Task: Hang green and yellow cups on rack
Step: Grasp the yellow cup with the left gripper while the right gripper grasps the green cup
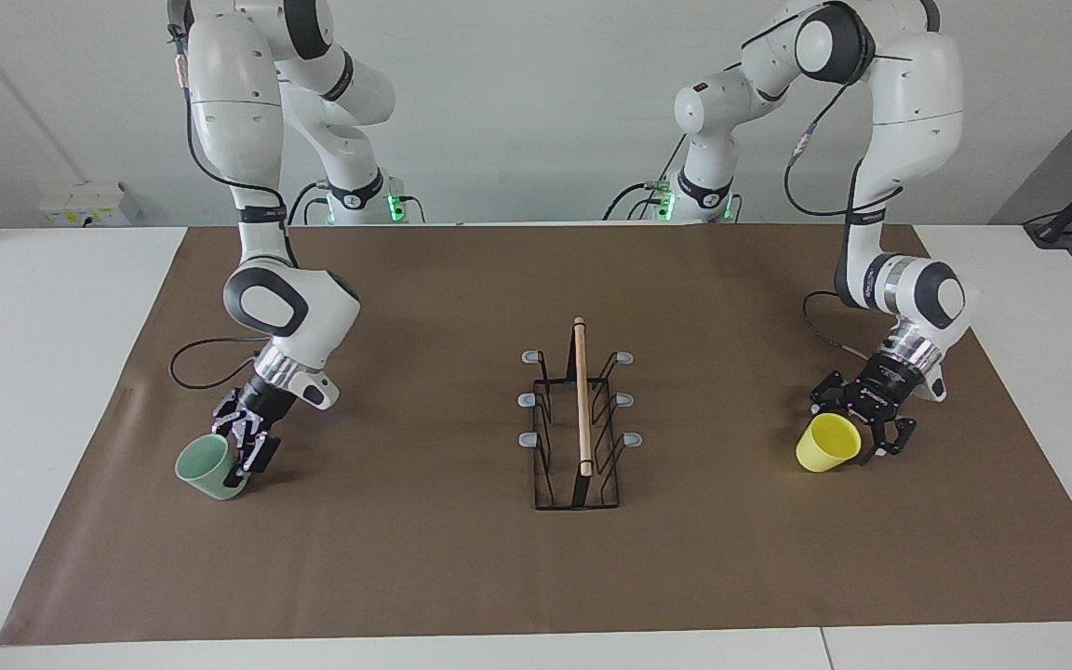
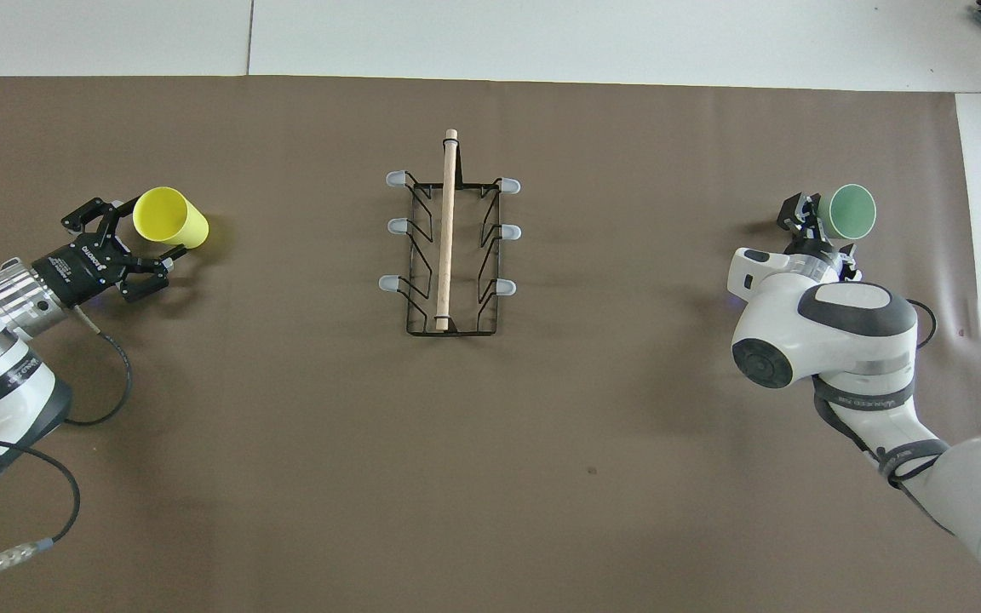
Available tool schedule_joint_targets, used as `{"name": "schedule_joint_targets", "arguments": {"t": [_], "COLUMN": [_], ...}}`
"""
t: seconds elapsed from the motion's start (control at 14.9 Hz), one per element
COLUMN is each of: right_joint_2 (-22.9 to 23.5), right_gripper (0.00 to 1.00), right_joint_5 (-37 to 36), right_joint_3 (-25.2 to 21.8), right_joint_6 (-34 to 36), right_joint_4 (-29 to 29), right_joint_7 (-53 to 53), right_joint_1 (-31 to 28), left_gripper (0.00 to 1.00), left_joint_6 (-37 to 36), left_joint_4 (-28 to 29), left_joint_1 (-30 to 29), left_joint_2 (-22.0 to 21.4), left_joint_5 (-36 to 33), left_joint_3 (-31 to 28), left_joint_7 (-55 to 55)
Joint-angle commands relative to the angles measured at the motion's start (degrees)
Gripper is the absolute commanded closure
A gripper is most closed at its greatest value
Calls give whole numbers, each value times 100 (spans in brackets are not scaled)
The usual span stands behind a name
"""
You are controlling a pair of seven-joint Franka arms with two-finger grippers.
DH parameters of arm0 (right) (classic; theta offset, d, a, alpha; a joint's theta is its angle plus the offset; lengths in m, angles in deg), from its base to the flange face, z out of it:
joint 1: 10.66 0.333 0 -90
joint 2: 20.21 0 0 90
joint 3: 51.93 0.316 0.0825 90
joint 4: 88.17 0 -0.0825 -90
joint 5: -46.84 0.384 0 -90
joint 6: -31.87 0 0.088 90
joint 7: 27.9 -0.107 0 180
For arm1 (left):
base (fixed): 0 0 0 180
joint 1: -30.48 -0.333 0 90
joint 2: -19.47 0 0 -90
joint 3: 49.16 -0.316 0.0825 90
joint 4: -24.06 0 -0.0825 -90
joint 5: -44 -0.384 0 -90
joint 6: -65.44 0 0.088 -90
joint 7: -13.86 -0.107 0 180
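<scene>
Brown paper covers the bench (image 1: 462,577), with the black wire rack (image 1: 577,437) standing mid-bench, all six grey-tipped prongs bare under its wooden rod. At the right arm's end, the right hand (image 1: 240,458) is open at the mint green cup (image 1: 208,468), its fingers half hidden by the wrist overhead. The left hand (image 1: 857,437) straddles the upright yellow cup (image 1: 826,444); grip unclear.

We see our left gripper (image 2: 134,244) around the yellow cup (image 2: 170,218), our right gripper (image 2: 816,223) at the green cup (image 2: 851,212), rack (image 2: 450,247) between them
</scene>
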Motion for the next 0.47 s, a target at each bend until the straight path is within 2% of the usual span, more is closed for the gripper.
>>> {"name": "schedule_joint_targets", "arguments": {"t": [0.0, 0.2, 0.27, 0.34, 0.4], "right_joint_2": [191, 209, 209, 209, 209], "right_gripper": [0, 0, 16, 45, 90], "right_joint_5": [-433, -575, -584, -592, -593], "right_joint_3": [46, 46, 46, 46, 46], "right_joint_6": [-291, -309, -361, -379, -379], "right_joint_4": [267, 302, 311, 320, 320], "right_joint_7": [-153, -153, -153, -145, -145], "right_joint_1": [-244, -411, -411, -403, -403], "left_gripper": [0, 0, 0, 0, 0], "left_joint_6": [196, 205, 222, 240, 240], "left_joint_4": [57, 65, 65, 65, 65], "left_joint_1": [151, 230, 230, 230, 239], "left_joint_2": [2, 19, 19, 28, 37], "left_joint_5": [259, 418, 426, 426, 426], "left_joint_3": [-27, -27, -27, -27, -27], "left_joint_7": [-144, -293, -302, -302, -310]}}
